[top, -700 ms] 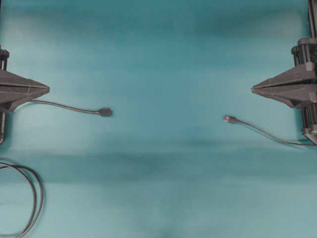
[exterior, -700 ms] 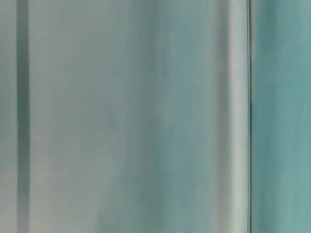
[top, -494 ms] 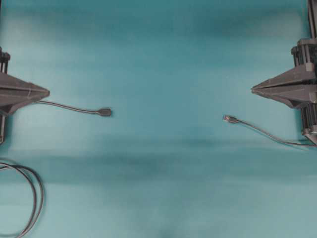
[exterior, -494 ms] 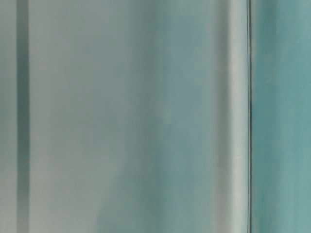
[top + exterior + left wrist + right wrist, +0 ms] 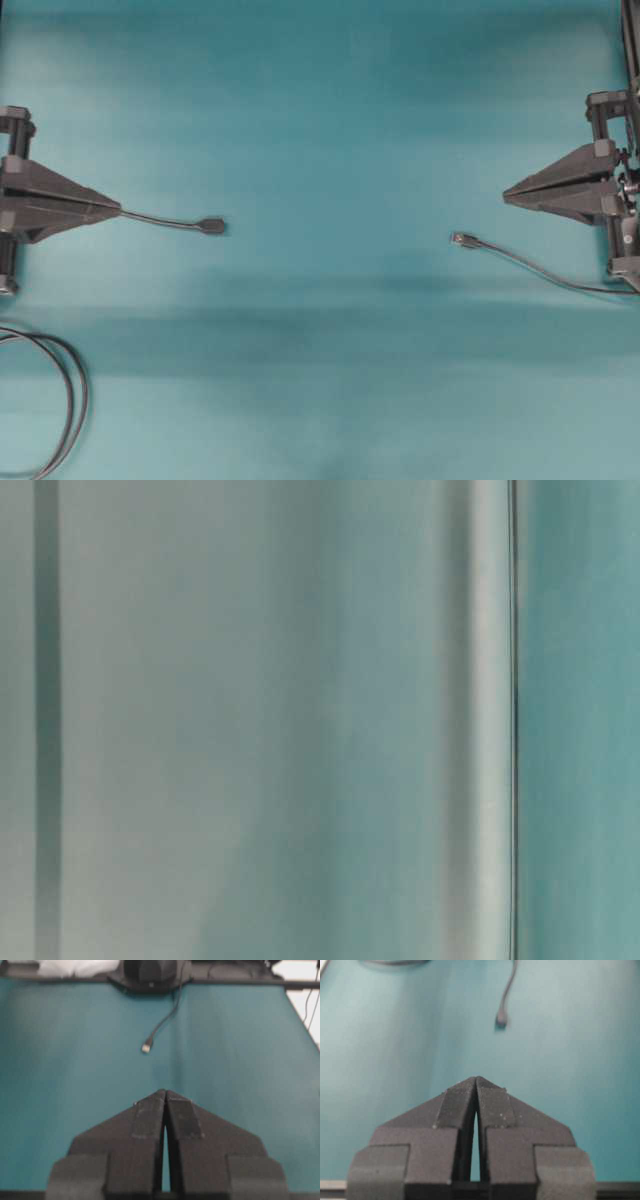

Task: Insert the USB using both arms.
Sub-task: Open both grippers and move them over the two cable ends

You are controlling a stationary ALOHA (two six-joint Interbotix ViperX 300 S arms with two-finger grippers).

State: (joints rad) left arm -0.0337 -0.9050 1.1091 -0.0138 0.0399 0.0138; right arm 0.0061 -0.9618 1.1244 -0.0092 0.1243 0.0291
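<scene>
**Two tiny connectors, two closed claws, a lot of open mat**

Starting at the left, the looped grey cable curls off the corner, untouched. Above it the left gripper hangs with its jaws pressed together on nothing, tip over the thin lead that ends in the black oval socket. Across a wide gap lies the USB, silver tip facing the socket, flat on the teal mat. The right gripper sits near it, pinched closed and empty.

The worry, I'd say: such a small plug could skid or twist under pointed fingers, and a misaligned push would simply shove the socket away. Both arms reach level, pointing inward.
</scene>
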